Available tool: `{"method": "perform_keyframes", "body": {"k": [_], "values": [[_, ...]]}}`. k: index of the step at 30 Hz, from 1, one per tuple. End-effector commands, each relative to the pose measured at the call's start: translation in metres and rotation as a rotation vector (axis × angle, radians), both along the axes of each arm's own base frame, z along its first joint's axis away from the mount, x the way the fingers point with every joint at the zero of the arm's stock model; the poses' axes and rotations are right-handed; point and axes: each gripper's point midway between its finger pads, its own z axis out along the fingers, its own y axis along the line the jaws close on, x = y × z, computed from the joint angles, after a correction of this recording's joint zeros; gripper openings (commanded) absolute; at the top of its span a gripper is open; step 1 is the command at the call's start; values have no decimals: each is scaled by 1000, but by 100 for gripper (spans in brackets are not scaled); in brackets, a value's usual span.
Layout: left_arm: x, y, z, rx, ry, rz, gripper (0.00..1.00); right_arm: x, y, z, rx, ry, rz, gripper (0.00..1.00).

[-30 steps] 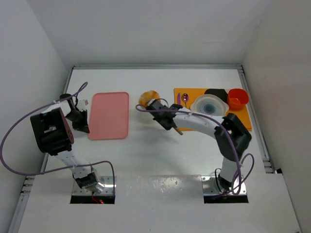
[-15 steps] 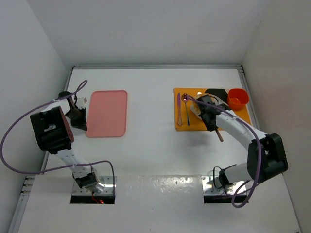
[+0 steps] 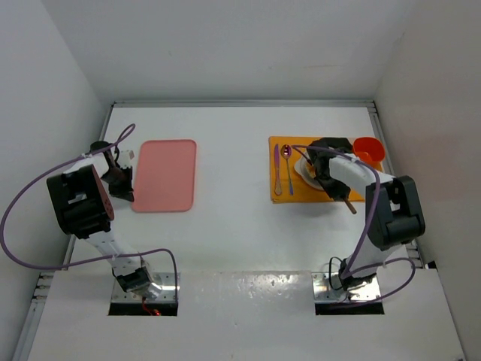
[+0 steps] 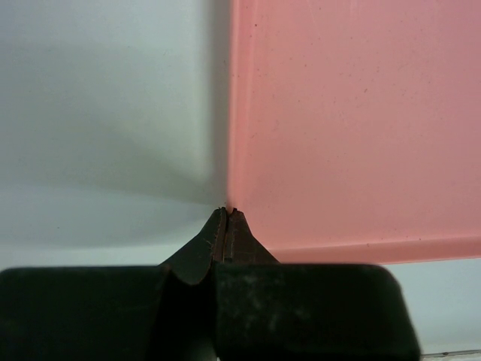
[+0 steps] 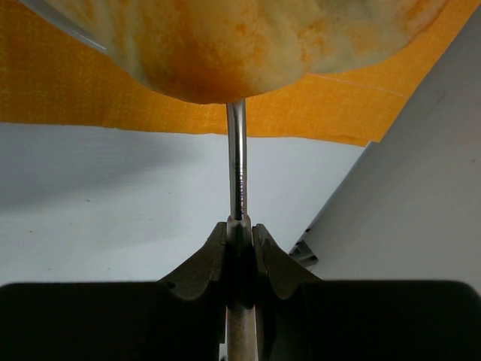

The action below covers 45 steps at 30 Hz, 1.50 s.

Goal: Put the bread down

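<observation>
Top view, right gripper (image 3: 323, 167): over the near edge of the orange mat (image 3: 282, 192).
Left wrist, left gripper (image 4: 225, 214): jaws pressed together, nothing seen between them; at pink tray (image 4: 353, 113) edge, well left of mat.
Right wrist, right gripper: clamped on brown handle of metal shaft (image 5: 237, 165); bread (image 5: 240, 37) at its tip, above mat.
Handling: likely light, soft, crumbly; carry by the handle, do not squeeze.
Writing: shaft stamp unreadable.

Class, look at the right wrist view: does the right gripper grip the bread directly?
No, the right gripper clamps the handle of a thin metal rod, and the bread sits at the rod's far end.
</observation>
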Motion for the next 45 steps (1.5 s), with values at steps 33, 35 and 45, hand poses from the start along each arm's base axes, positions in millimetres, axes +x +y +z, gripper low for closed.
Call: {"method": "perform_keyframes", "body": {"k": [33, 35, 45], "values": [[8, 15, 10, 54, -36, -16, 0, 12, -74, 69, -485, -22, -73, 0], [8, 15, 10, 54, -36, -16, 0, 10, -78, 74, -483, -37, -94, 0], [11, 17, 12, 57, -44, -15, 0, 4, -64, 104, -258, -240, -50, 0]]}}
